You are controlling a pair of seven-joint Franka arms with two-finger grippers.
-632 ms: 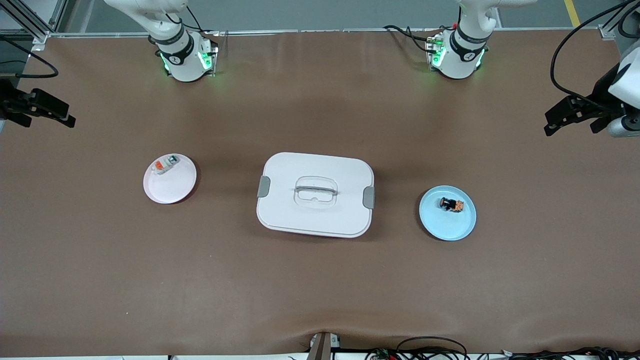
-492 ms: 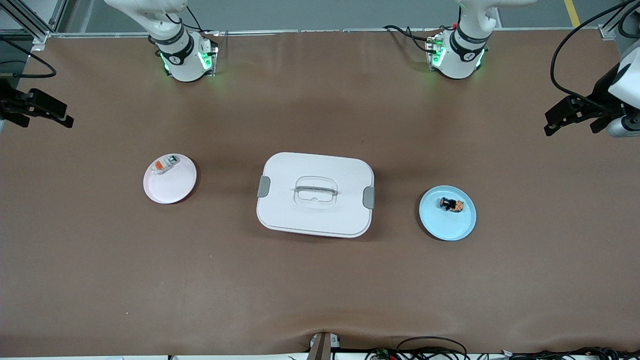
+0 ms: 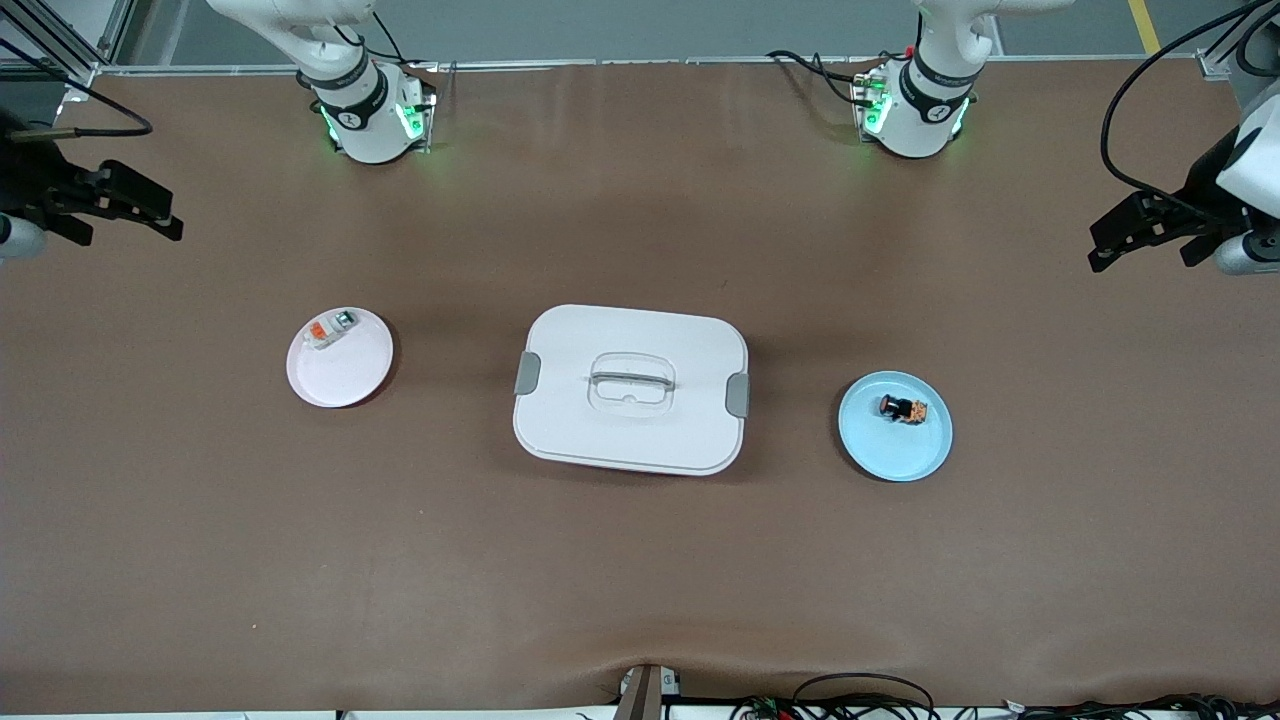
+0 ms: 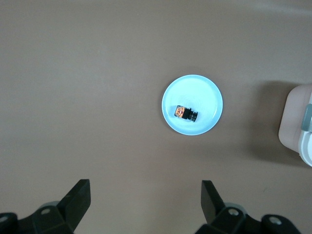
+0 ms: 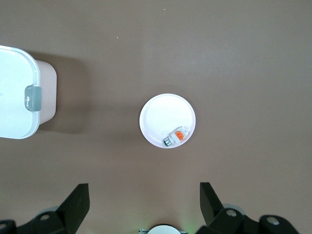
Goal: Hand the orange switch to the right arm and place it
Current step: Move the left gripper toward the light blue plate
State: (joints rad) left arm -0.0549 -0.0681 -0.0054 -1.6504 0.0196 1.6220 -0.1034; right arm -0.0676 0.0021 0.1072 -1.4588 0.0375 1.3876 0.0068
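Two plates on the bench and nothing picked up yet. Taking the white lidded box [image 3: 631,389] in the middle as my landmark: the orange switch [image 3: 902,409] lies on its side on the blue plate [image 3: 903,452] toward the left arm's end of the bench from the box, while the pink plate [image 3: 345,378] with the whitish block [image 3: 330,329] sits toward the right arm's end.

Left hand [image 3: 1143,232] hangs over bare bench well out past the blue plate, fingers spread wide and empty. Right hand [image 3: 125,200] is out past the pink plate, also released and empty.

My read on the switch: tiny, stubby, hard plastic, so light and stiff, but the round black barrel will probably roll or squirt out of a sloppy pinch. I'd come straight down and pinch across the black body, leaving the orange end sticking out so the right hand has something to take at the handover.

Compared with half a second back, the right hand has swung in toward the box and sits a touch higher in the front view; left hand, plates and switch haven't budged.
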